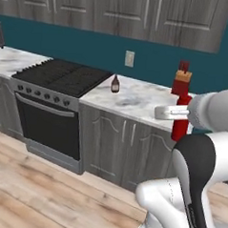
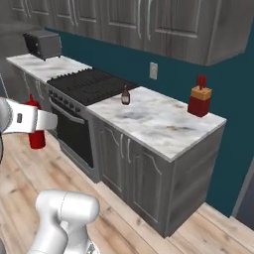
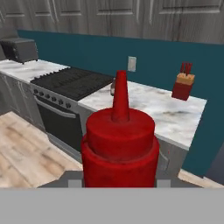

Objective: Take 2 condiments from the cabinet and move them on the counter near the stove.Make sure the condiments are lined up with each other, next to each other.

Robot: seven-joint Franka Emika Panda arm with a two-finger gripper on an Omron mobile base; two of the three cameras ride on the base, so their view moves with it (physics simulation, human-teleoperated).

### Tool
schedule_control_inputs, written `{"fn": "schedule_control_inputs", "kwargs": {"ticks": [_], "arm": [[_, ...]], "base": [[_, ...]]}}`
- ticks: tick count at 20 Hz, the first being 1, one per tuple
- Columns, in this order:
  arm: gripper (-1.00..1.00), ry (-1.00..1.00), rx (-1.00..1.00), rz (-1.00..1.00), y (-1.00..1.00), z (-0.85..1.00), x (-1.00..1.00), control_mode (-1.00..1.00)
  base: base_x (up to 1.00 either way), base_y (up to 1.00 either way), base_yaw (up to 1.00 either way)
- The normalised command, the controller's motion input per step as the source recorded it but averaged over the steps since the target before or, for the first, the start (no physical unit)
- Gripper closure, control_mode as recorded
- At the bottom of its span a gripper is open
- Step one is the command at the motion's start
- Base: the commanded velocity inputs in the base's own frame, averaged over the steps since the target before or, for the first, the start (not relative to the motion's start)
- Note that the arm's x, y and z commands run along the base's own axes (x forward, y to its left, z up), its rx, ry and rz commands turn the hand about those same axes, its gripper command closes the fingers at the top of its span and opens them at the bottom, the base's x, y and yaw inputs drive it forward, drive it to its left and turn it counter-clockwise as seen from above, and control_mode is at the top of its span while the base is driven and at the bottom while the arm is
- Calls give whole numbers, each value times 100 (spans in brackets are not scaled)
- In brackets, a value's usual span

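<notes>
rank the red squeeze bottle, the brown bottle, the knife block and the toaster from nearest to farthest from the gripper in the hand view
1. Red squeeze bottle: held in the gripper, right in front of the camera.
2. Brown bottle: on the counter beside the stove, partly behind the nozzle.
3. Knife block at the counter's far right and toaster at far left: too close to call.

A teal wall (image 2: 178, 84) runs behind the kitchen, with grey wood-grain door cabinets (image 1: 141, 15) hung along its top. A pale wall socket (image 1: 130, 58) sits on the wall at about 12 o'clock in the left base view. The floor (image 1: 30, 187) is light wooden planks, spreading from 6 to 9 o'clock. A knife block (image 2: 199, 100) with red handles stands at 2 o'clock in the right base view, and a dark toaster (image 2: 42, 43) at 10 o'clock. The light is soft and even.
</notes>
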Motion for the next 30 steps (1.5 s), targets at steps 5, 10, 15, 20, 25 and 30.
{"fn": "schedule_control_inputs", "kwargs": {"ticks": [5,10,15,20,25,30], "arm": [[100,0,0,0,0,0,0,100],[100,0,0,0,0,0,0,100],[100,0,0,0,0,0,0,100],[100,0,0,0,0,0,0,100],[100,0,0,0,0,0,0,100],[100,0,0,0,0,0,0,100]], "base": [[92,30,-27],[67,5,-35],[7,9,-36],[-11,73,-26],[16,92,-21],[31,59,-30]]}}
